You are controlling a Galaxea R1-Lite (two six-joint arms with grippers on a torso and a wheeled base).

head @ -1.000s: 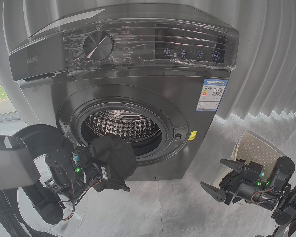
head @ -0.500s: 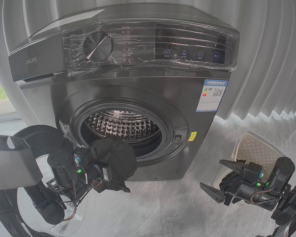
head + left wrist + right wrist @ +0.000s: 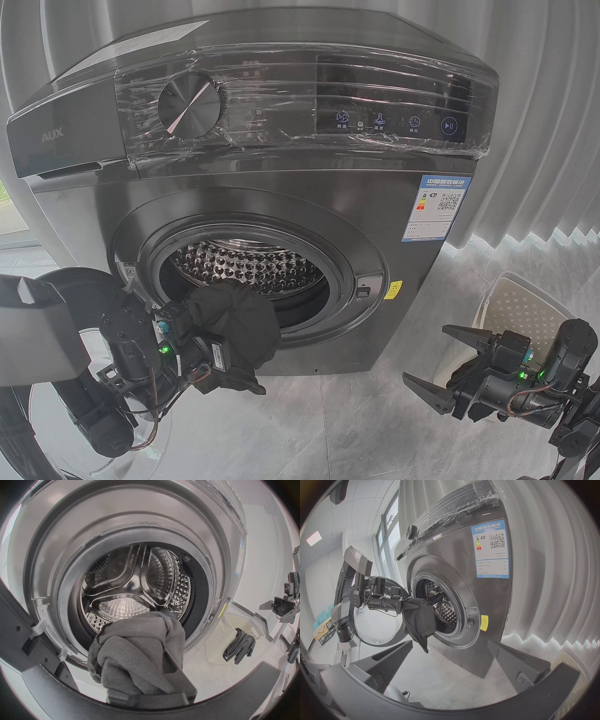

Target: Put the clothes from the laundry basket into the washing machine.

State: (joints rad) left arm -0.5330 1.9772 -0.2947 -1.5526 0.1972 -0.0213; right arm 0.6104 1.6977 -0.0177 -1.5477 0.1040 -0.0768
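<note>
The grey washing machine [image 3: 325,206] stands with its door swung open, and the steel drum [image 3: 250,269] is bare inside. My left gripper [image 3: 232,353] is shut on a dark garment [image 3: 240,315] at the lower left rim of the opening. The cloth drapes over the fingers and hangs just outside the drum [image 3: 125,605]; the garment [image 3: 140,655] covers my left gripper [image 3: 150,695]. My right gripper [image 3: 425,353] is open and holds nothing, low at the right beside the laundry basket [image 3: 531,306]. Another dark garment [image 3: 240,644] lies in the basket [image 3: 218,639].
The open round door [image 3: 69,294] stands at the left behind my left arm. White curtains [image 3: 550,125] hang to the right of the machine. Bare grey tile floor [image 3: 337,419] stretches between the two arms.
The head view has shifted, so the machine looks larger and lower. Against the machine, the left gripper and garment sit slightly nearer the opening. The right gripper stays open in place.
</note>
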